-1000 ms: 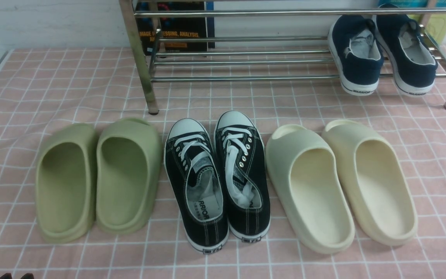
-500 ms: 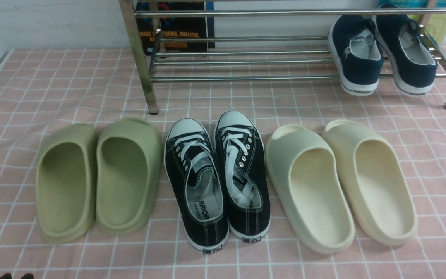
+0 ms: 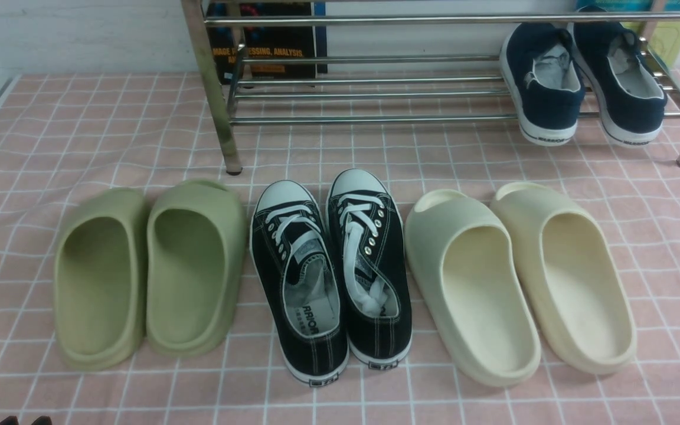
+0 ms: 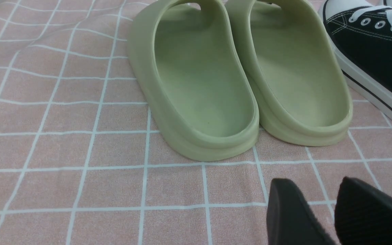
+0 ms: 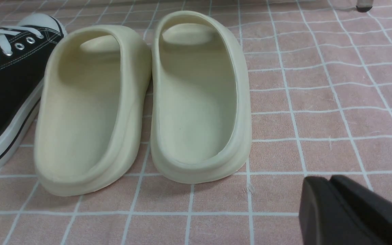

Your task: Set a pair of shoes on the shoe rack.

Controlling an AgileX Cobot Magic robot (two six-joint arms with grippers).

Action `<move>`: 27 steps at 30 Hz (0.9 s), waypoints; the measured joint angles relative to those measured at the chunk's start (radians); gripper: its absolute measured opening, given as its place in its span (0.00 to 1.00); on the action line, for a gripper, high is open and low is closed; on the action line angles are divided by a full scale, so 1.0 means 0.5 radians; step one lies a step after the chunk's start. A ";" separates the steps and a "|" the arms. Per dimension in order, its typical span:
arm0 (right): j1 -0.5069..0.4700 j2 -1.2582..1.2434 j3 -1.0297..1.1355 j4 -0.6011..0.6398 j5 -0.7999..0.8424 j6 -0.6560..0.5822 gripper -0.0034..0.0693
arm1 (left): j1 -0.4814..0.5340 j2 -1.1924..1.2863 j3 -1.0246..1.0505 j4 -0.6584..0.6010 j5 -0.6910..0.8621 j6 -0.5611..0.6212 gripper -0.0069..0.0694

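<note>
I read "ANALYSIS" on a book (image 3: pixel 269 41) behind the chrome shoe rack (image 3: pixel 375 94). Smooth green foam slides (image 3: pixel 151 271), black canvas lace-ups (image 3: pixel 331 277) and cream slides (image 3: pixel 520 277) line the checked cloth (image 3: pixel 80 130). The navy slip-ons (image 3: pixel 582 82) sit on the rack's right end. My left gripper (image 4: pixel 335 204) is slightly parted and holding nothing; my right gripper (image 5: pixel 330 185) looks closed and holds nothing.

Two black fingers (image 5: pixel 352 211) are hovering over the pink checked cloth (image 5: pixel 318 102), their tips lying almost together with nothing between them. Just ahead of the fingers a pair of cream foam slides (image 5: pixel 141 102) is sitting side by side, sides touching. To the left of the slides, a black lace-up sneaker (image 5: pixel 5 88) is resting just beside them.
</note>
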 joint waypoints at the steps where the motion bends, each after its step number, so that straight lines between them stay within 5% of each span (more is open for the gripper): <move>1: 0.000 0.000 0.000 0.000 0.000 0.000 0.11 | 0.000 0.000 0.000 0.000 0.000 0.000 0.41; 27: 0.000 0.000 0.000 0.000 0.000 0.000 0.14 | 0.000 0.000 0.000 0.000 0.000 0.000 0.41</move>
